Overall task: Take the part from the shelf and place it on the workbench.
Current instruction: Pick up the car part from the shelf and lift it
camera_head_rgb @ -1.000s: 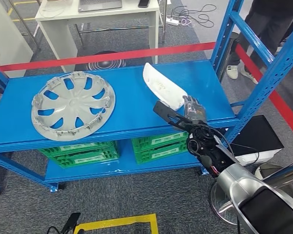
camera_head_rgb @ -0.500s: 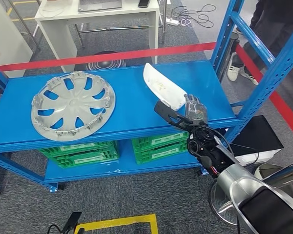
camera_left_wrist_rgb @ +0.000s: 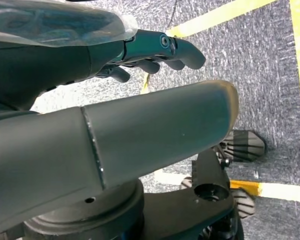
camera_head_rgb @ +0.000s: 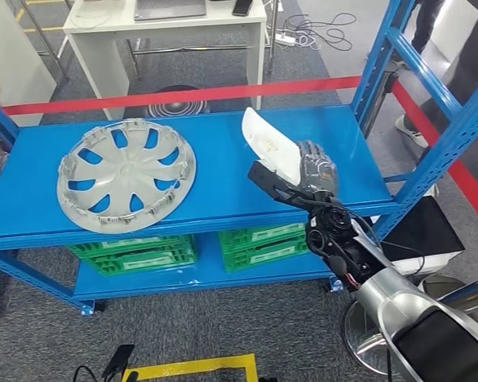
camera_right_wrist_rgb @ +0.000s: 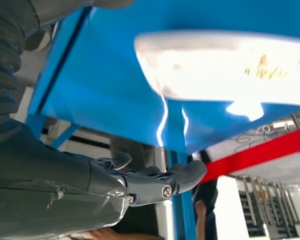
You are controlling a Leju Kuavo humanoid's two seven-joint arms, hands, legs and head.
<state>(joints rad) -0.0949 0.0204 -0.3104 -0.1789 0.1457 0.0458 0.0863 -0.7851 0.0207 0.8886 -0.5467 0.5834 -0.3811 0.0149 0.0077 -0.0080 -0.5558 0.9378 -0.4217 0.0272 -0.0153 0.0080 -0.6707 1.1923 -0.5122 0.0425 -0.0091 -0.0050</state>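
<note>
Because my right hand (camera_head_rgb: 313,169) covers the near end of the white part (camera_head_rgb: 267,143), I cannot tell from the head view whether the fingers touch it. In the right wrist view the fingers (camera_right_wrist_rgb: 156,182) lie straight and apart, holding nothing, with the part (camera_right_wrist_rgb: 231,65) beyond them on the blue shelf (camera_head_rgb: 225,171). The part lies at about 1 o'clock on the top deck, tilted, its far end raised. The hubcap (camera_head_rgb: 127,173) sits at 10 o'clock, well apart. My left hand (camera_left_wrist_rgb: 148,55) hangs over carpet, fingers apart, holding nothing. Against half a second ago the whole scene sits slightly lower and rightward, so the camera moved; the hand now overlaps the part's near end.
</note>
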